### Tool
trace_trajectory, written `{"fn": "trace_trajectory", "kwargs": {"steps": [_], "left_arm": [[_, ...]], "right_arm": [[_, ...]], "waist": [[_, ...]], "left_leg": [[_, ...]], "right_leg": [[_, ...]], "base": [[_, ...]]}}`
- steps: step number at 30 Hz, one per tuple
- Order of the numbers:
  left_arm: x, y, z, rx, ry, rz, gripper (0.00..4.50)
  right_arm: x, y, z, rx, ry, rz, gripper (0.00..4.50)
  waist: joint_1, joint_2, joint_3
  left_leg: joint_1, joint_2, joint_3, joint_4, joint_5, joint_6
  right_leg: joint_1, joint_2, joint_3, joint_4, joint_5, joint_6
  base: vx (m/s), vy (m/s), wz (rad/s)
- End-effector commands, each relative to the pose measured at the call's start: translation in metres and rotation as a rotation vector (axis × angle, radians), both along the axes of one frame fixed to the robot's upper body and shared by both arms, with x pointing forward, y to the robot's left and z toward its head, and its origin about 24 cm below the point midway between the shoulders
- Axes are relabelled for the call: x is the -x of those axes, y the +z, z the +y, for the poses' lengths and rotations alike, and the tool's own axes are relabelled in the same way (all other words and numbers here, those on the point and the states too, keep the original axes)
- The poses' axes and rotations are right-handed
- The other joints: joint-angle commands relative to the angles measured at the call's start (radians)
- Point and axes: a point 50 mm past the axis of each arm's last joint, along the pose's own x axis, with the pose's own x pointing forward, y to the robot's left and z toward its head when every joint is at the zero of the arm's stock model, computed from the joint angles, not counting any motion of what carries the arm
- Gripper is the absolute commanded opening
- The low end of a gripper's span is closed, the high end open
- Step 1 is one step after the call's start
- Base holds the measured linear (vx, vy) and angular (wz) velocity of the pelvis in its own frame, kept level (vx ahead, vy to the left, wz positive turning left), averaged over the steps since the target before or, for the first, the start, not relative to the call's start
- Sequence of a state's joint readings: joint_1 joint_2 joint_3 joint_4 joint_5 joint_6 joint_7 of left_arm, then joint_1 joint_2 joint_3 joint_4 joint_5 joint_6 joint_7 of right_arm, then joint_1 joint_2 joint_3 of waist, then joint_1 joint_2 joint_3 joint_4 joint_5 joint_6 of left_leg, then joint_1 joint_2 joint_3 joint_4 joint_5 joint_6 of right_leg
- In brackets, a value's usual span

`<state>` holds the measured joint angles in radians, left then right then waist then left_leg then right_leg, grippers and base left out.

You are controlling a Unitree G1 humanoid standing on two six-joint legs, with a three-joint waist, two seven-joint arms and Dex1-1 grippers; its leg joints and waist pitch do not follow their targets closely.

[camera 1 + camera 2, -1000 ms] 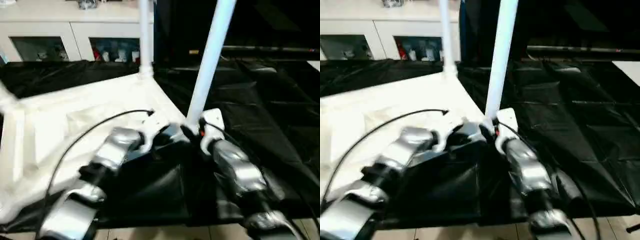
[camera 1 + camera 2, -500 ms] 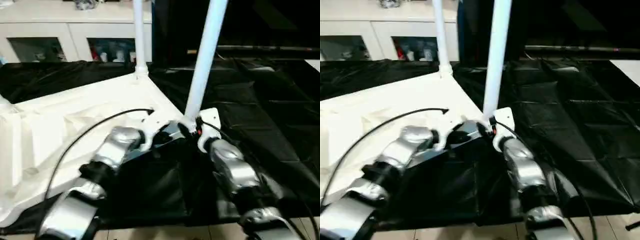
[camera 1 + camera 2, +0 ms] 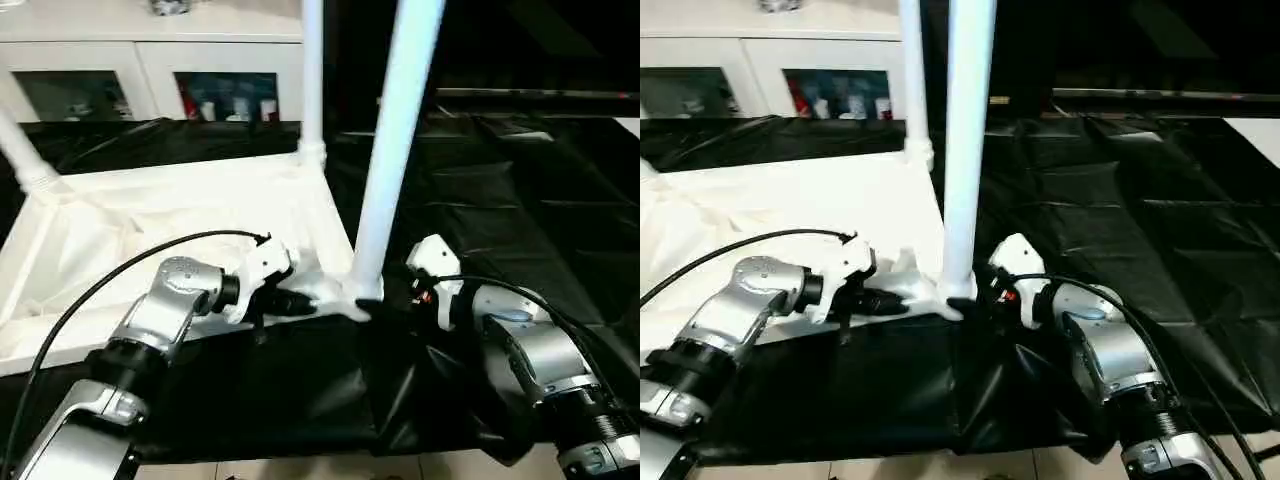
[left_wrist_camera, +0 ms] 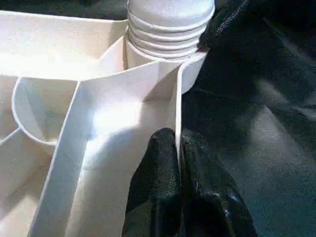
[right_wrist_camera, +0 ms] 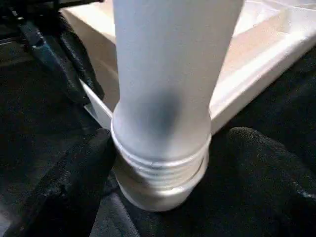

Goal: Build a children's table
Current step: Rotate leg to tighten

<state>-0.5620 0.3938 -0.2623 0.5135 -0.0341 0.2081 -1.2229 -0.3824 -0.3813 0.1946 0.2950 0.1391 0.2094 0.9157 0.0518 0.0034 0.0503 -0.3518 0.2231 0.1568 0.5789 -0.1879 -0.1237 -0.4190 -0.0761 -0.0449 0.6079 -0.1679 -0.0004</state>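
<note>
Left wrist view: left gripper [image 4: 178,163] clenched on tabletop [image 3: 150,225] rim; right gripper [image 5: 163,182], released, now straddling leg [image 3: 385,170] base, leg upright; threading likely underway.

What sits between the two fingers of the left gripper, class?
The tabletop's thin raised rim: in the left wrist view the left gripper pinches it just below the corner socket holding the near leg.

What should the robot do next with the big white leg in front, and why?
Probably grip and turn the near leg further into its corner socket: its threads still show above the socket, the right gripper's fingers sit open either side, and the left gripper pinches the tabletop rim.
</note>
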Motion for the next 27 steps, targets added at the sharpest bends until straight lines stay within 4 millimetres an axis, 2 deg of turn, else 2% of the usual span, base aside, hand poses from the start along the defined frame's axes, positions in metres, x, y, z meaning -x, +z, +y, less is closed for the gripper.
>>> {"fn": "trace_trajectory", "kwargs": {"steps": [1, 5, 12, 15, 18, 23, 25, 27], "left_arm": [[0.002, 0.010, -0.011, 0.062, -0.072, -0.016, 0.00], [0.003, 0.011, -0.011, 0.064, -0.077, -0.012, 0.00], [0.003, 0.011, -0.011, 0.063, -0.077, -0.010, 0.00], [0.004, 0.010, -0.011, 0.059, -0.075, -0.010, 0.00], [0.004, 0.010, -0.011, 0.057, -0.073, -0.010, 0.00], [0.004, 0.010, -0.011, 0.056, -0.071, -0.009, 0.00], [0.004, 0.009, -0.011, 0.056, -0.069, -0.011, 0.00], [0.002, 0.009, -0.013, 0.058, -0.048, -0.021, 0.00]], "right_arm": [[-0.001, 0.006, -0.002, 0.002, 0.005, -0.010, 3.97], [0.001, 0.002, 0.002, 0.008, 0.026, 0.003, 3.97], [0.000, 0.000, 0.011, -0.020, 0.035, -0.001, 3.97], [0.000, -0.002, 0.014, -0.028, 0.040, 0.005, 3.58], [-0.001, -0.003, 0.014, -0.032, 0.030, 0.006, 3.43], [-0.001, -0.005, 0.014, -0.047, 0.020, 0.016, 3.11], [-0.001, -0.005, 0.013, -0.051, 0.009, 0.015, 2.85], [-0.003, -0.007, 0.012, -0.059, -0.041, 0.010, 2.80]], "waist": [[-0.001, -0.004, -0.060], [0.004, -0.005, -0.062], [0.006, -0.004, -0.061], [0.006, -0.005, -0.063], [0.006, -0.005, -0.063], [0.007, -0.005, -0.064], [0.007, -0.005, -0.064], [0.007, -0.003, -0.064]], "left_leg": [[-0.005, -0.008, 0.021, -0.065, -0.220, 0.048], [-0.007, -0.009, 0.022, -0.063, -0.196, 0.046], [-0.005, -0.008, 0.021, -0.064, -0.204, 0.041], [-0.007, -0.009, 0.021, -0.063, -0.196, 0.040], [-0.007, -0.009, 0.021, -0.062, -0.185, 0.042], [-0.007, -0.010, 0.021, -0.062, -0.182, 0.043], [-0.007, -0.010, 0.021, -0.062, -0.181, 0.043], [-0.007, -0.010, 0.021, -0.061, -0.180, 0.040]], "right_leg": [[0.058, -0.033, 0.030, -0.079, -0.269, -0.200], [0.061, -0.034, 0.029, -0.073, -0.230, -0.209], [0.061, -0.034, 0.029, -0.075, -0.245, -0.203], [0.063, -0.034, 0.029, -0.073, -0.237, -0.202], [0.062, -0.034, 0.029, -0.071, -0.211, -0.212], [0.065, -0.034, 0.029, -0.070, -0.213, -0.209], [0.065, -0.034, 0.029, -0.070, -0.213, -0.210], [0.064, -0.034, 0.029, -0.070, -0.209, -0.211]], "base": [[0.000, 0.000, 0.00], [0.000, 0.000, 0.00], [0.000, 0.000, 0.00], [0.000, 0.000, 0.00], [0.000, 0.000, 0.00], [0.000, 0.000, 0.00], [0.000, 0.000, 0.00], [0.000, 0.000, 0.00]]}}
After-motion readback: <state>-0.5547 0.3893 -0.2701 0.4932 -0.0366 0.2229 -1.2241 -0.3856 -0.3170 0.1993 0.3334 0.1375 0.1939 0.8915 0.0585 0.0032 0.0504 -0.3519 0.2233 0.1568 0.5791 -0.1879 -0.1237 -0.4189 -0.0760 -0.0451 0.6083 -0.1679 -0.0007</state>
